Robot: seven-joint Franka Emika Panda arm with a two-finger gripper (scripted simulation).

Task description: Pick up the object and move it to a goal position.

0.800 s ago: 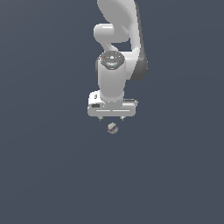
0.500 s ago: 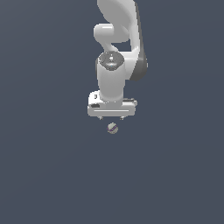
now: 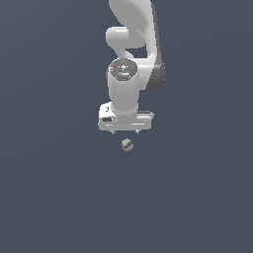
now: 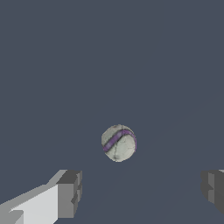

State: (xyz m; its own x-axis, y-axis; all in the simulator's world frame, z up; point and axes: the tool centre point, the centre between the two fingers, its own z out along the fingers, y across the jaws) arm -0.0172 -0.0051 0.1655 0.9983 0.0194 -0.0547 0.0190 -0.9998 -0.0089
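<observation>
The object is a tiny grey-white ball (image 3: 127, 144) with a purple streak, lying on the dark grey floor. In the exterior view it lies just beyond the white gripper head, toward the camera. My gripper (image 3: 126, 132) points down above the floor and is open and empty. In the wrist view the ball (image 4: 119, 142) lies ahead of the gripper (image 4: 142, 190), apart from both of the grey fingertips (image 4: 70, 192). The two fingers stand wide apart, and the ball is not between them.
Only the flat dark grey floor (image 3: 54, 197) surrounds the ball and the arm. The white arm (image 3: 131, 29) rises behind the gripper toward the top of the exterior view.
</observation>
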